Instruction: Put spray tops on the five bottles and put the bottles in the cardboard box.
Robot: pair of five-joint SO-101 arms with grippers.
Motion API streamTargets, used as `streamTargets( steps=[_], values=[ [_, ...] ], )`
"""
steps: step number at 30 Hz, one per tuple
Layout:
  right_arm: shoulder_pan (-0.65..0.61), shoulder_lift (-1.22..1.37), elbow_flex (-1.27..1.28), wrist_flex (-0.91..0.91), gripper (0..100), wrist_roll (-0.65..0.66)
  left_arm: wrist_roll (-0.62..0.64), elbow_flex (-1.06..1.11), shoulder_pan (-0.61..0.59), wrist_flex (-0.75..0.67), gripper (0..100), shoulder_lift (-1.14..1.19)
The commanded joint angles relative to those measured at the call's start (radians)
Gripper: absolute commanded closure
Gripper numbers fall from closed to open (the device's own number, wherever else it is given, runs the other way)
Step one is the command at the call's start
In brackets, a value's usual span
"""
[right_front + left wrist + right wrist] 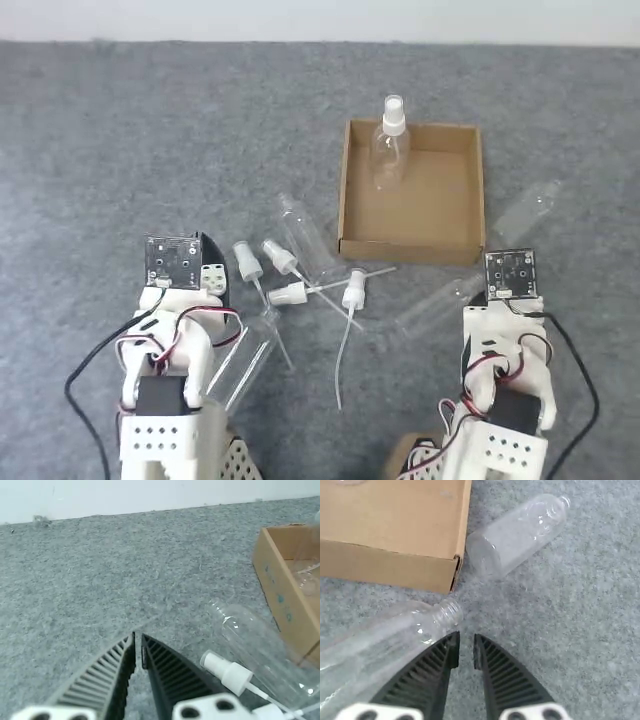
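The cardboard box lies at the back right, with one clear bottle with a white spray top standing in it. Three capless bottles lie loose: one left of the box, one beside the left arm, one before the box. Another bottle lies right of the box. Several white spray tops with thin tubes are scattered between the arms. My left gripper is shut and empty, near a bottle and a spray top. My right gripper is shut and empty beside a bottle neck.
Grey carpet covers the table, with a white wall along the far edge. Open carpet lies to the far left. The box corner and a second capless bottle sit just beyond the right gripper.
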Motion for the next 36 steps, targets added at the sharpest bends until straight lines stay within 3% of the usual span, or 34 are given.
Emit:
streamTargets(
  steps=[1, 9, 12, 17, 25, 29, 36],
  values=[
    [-0.01, -0.007, 0.02, -0.005, 98.7, 0.006, 0.005, -0.012, -0.006, -0.023, 99, -0.018],
    [-0.166, -0.015, 0.02, 0.084, 98.8, 0.012, -0.064, -0.024, -0.008, -0.02, 99, -0.011],
    [-0.188, -0.016, 0.017, 0.137, 98.6, 0.021, -0.064, -0.05, -0.006, 0.04, 99, -0.015],
    [-0.15, -0.016, -0.052, 0.093, 97.8, 0.235, -0.064, -0.05, -0.002, 0.043, 99, -0.017],
    [-0.11, -0.005, -0.338, 0.182, 85.8, 0.107, -0.068, -0.05, 0.0, 0.043, 99, -0.017],
    [-0.125, 0.022, -0.416, 0.196, 85.3, 0.072, -0.069, -0.05, 0.0, 0.043, 99, -0.017],
    [-0.094, 0.394, -0.666, 0.148, 85.0, -0.031, -0.069, -0.05, -0.002, 0.043, 99, -0.017]
  ],
)
